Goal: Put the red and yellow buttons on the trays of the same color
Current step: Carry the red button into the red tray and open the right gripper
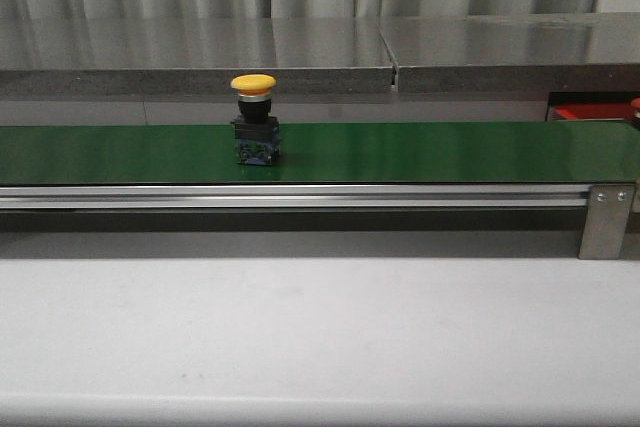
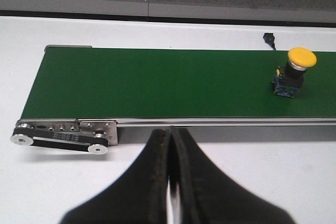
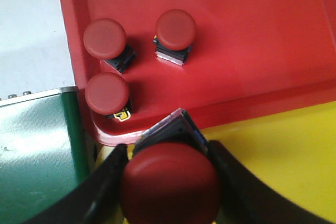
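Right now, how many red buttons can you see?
4: three standing in the red tray at and, one held in the right gripper. Others may be hidden.

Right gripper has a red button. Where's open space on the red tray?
Red tray is bare beyond the three red buttons, which crowd the corner nearest the green belt. The held red button sits in the right gripper.

Even, soft overhead light w/ faint glare seen on green belt (image 1: 420, 152); close red button (image 3: 169, 184) blurred.
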You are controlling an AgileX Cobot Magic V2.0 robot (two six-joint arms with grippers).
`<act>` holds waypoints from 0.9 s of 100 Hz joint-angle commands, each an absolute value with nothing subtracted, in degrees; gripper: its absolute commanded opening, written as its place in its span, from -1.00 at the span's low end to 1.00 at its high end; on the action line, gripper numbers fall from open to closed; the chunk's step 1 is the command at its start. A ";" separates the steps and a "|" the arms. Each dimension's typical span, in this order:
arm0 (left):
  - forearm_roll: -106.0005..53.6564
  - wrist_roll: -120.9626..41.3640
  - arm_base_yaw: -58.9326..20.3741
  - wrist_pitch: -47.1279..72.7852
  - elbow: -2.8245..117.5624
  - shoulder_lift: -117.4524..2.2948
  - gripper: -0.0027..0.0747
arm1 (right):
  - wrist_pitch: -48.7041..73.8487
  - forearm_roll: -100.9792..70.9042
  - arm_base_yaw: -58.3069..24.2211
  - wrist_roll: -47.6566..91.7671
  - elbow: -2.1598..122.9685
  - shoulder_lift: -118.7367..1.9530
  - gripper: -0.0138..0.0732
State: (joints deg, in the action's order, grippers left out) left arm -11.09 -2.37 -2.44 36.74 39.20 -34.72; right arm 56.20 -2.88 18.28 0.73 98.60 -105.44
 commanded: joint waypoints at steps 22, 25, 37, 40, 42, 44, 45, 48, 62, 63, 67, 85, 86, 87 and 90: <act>-11.95 -1.81 -2.33 33.10 40.77 -34.91 -0.98 | 48.37 -4.64 20.54 3.04 100.62 -108.49 -0.42; -11.95 -1.81 -2.33 33.10 40.77 -34.91 -0.98 | 48.15 -4.64 20.51 3.04 100.94 -109.18 -0.42; -11.95 -1.81 -2.33 33.10 40.77 -34.91 -0.98 | 47.16 -4.95 20.51 3.04 102.60 -111.77 -0.42; -11.95 -1.81 -2.33 33.10 40.77 -34.91 -0.98 | 47.17 -4.95 20.51 3.04 103.10 -112.32 -0.42; -11.95 -1.81 -2.33 33.10 40.77 -34.91 -0.98 | 47.17 -5.06 20.51 3.04 103.39 -112.77 -0.42; -11.95 -1.81 -2.33 33.10 40.77 -34.91 -0.98 | 47.17 -5.06 20.51 3.04 103.59 -113.17 -0.42; -11.95 -1.81 -2.33 33.10 40.77 -34.91 -0.98 | 47.17 -5.06 20.51 3.04 103.78 -113.33 -0.42; -11.95 -1.81 -2.33 33.10 40.77 -34.91 -0.98 | 47.17 -5.16 20.51 3.04 104.13 -113.89 -0.42; -11.95 -1.81 -2.33 33.10 40.77 -34.91 -0.98 | 46.95 -5.16 20.51 3.04 105.70 -116.07 -0.42; -11.95 -1.81 -2.33 33.10 40.77 -34.91 -0.98 | 46.90 -5.16 20.51 3.04 105.87 -116.27 -0.42; -11.95 -1.81 -2.33 33.10 40.77 -34.91 -0.98 | 46.87 -5.16 20.51 3.04 106.23 -116.75 -0.42; -12.05 -1.81 -2.33 33.10 40.77 -34.91 -0.98 | 46.32 -5.34 20.51 3.04 107.15 -119.34 -0.42; -12.05 -1.81 -2.33 33.10 40.77 -34.91 -0.98 | 46.19 -5.33 20.51 3.04 107.20 -119.49 -0.42; -12.05 -1.81 -2.33 33.10 40.77 -34.91 -0.98 | 46.18 -5.33 20.51 3.04 107.20 -119.55 -0.42; -12.05 -1.81 -2.33 33.10 40.77 -34.91 -0.98 | 45.99 -5.33 20.51 3.04 107.20 -119.76 -0.42</act>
